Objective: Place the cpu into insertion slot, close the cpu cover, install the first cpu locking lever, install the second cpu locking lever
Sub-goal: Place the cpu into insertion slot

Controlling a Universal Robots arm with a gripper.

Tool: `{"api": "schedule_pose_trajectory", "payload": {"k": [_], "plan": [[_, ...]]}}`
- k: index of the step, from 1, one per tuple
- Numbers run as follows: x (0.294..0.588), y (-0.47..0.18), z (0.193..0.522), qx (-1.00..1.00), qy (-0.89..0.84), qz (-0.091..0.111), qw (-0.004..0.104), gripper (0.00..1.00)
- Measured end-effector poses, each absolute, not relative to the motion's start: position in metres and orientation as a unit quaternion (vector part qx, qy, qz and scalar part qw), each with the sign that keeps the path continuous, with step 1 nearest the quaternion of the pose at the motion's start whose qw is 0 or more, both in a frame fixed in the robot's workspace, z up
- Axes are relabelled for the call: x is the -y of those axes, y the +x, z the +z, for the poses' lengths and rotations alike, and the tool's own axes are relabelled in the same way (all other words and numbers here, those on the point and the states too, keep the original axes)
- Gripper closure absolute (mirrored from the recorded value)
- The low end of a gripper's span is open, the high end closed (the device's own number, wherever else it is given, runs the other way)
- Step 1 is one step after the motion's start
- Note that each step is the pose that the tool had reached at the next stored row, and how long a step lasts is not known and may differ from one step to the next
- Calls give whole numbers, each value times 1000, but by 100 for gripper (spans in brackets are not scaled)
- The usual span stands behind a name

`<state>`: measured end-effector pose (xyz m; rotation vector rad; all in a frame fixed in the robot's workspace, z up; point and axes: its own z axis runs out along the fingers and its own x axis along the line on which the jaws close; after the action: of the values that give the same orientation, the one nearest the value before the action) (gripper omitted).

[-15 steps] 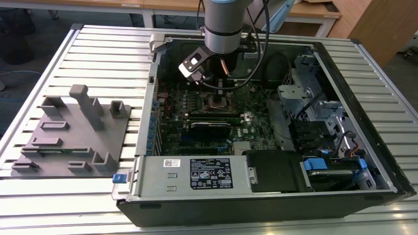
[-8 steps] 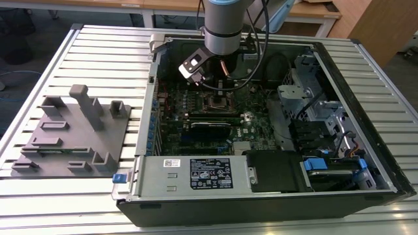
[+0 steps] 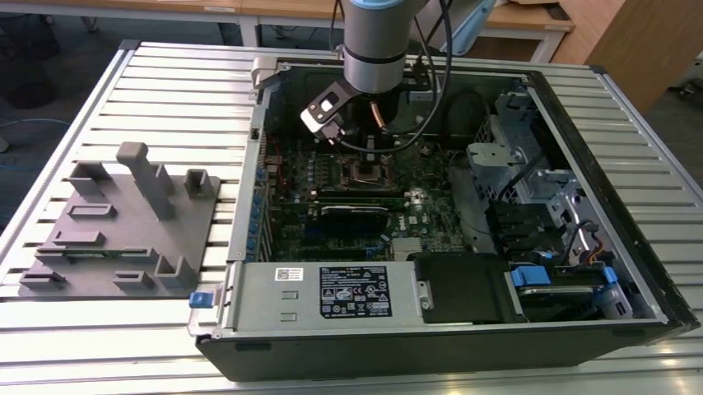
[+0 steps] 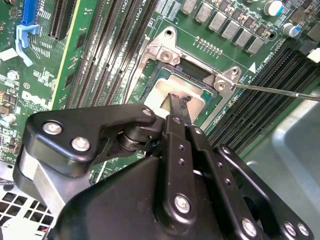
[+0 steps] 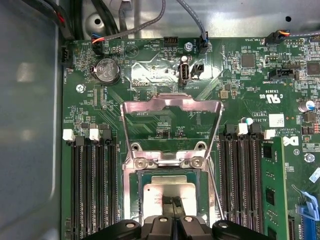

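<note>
The black two-fingered hand [image 4: 179,102] has its tips pressed together, pinching nothing, on or just above the dull silver-grey square cpu [image 5: 160,192]. The cpu lies seated in the dark, silvery-rimmed square insertion slot [image 5: 133,195]. At one edge of the slot the thin silvery window-frame cpu cover [image 5: 172,103] stands open on its hinge. Placing looks done, and closing the cover appears to be the step in hand. That calls for clearing the slot and pressing the frame down.

White print dots the circuit board [image 5: 150,65]; a label [image 3: 357,290] tops the power supply [image 3: 263,290].
</note>
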<state>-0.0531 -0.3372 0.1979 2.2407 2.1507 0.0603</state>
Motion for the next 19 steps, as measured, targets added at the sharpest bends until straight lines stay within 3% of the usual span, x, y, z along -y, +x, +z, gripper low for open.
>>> {"api": "schedule_pose_trajectory", "payload": {"k": [19], "plan": [[337,-53,207,-692,721,20,18,90]]}}
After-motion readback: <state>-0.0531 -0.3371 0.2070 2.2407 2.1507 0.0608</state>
